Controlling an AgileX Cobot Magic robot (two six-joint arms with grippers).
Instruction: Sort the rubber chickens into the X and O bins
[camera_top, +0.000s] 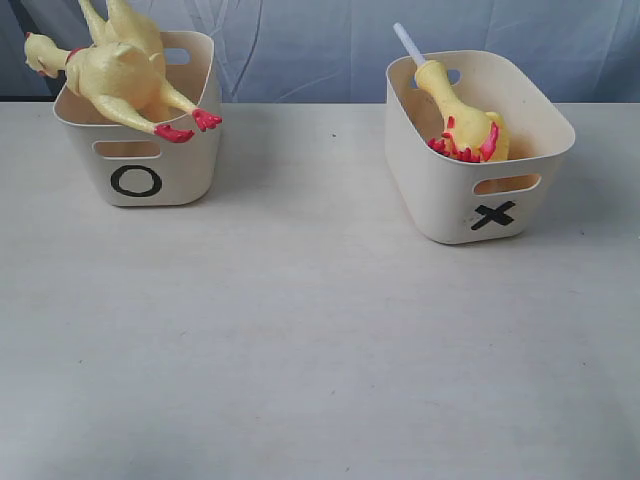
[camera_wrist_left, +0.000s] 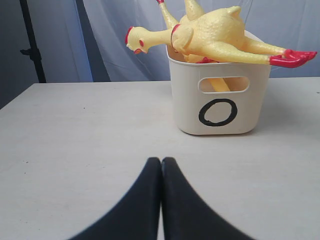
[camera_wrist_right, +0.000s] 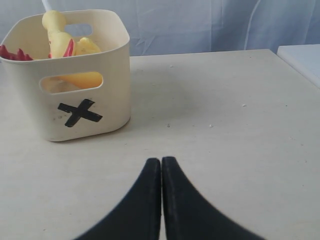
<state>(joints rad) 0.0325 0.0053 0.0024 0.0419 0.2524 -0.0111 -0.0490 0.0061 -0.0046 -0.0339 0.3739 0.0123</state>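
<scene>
Exterior view: on the table (camera_top: 300, 350) the O bin (camera_top: 170, 185) stands far left, a yellow chicken (camera_top: 120, 70) sprawled over its rim with red feet overhanging. The X bin (camera_top: 440, 205) stands far right, well apart, with a second chicken (camera_top: 468, 128) inside.

Left wrist view: the left gripper (camera_wrist_left: 161, 162), clenched empty, faces the O bin from well short. More yellow shows through the handle slot.

Right wrist view: the right gripper (camera_wrist_right: 161, 162), clenched empty, sits well short of the X bin.

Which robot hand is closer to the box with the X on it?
Right. The right gripper is shut and points at open table, with the X box ahead to its left. The left gripper faces the O box on the other side.
</scene>
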